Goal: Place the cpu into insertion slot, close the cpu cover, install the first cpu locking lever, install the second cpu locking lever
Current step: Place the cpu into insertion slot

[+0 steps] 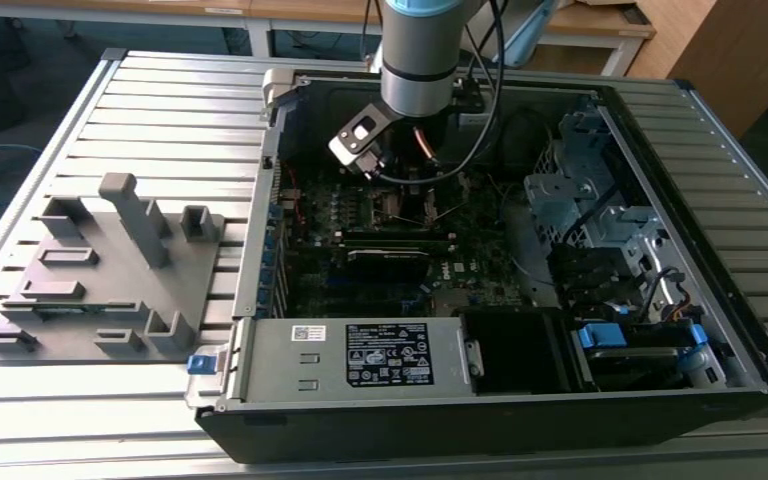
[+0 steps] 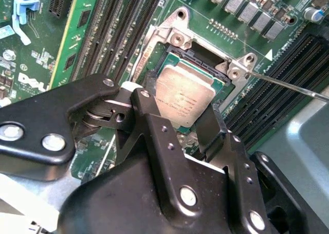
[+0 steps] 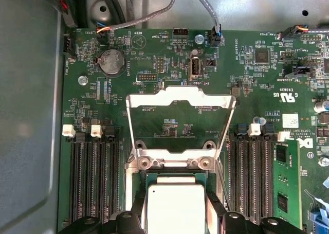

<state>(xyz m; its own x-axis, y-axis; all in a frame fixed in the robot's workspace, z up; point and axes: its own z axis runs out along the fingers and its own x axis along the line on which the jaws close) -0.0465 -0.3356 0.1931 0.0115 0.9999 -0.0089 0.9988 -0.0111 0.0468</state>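
the robot arm reaches down into an open computer case [image 1: 724, 350] lying on a slatted metal table [image 1: 157, 100], its gripper [image 1: 404, 180] low over the green motherboard [image 3: 154, 54]. in both wrist views the gripper [image 2: 180, 103] [image 3: 176, 213] is closed to a narrow span on the cpu [image 2: 185, 97] [image 3: 176, 205], with black fingers [image 2: 154, 131] pressed against two opposite edges. the cpu lies flat, grey face up, within the insertion slot [image 2: 177, 38] [image 3: 175, 163]. the cpu cover [image 3: 180, 96] stands swung open at the slot's hinge side, its cut-out middle showing the board behind it. a thin metal lever [image 2: 288, 85] juts out beside the slot. long black memory slots [image 3: 92, 177] flank it on both sides.
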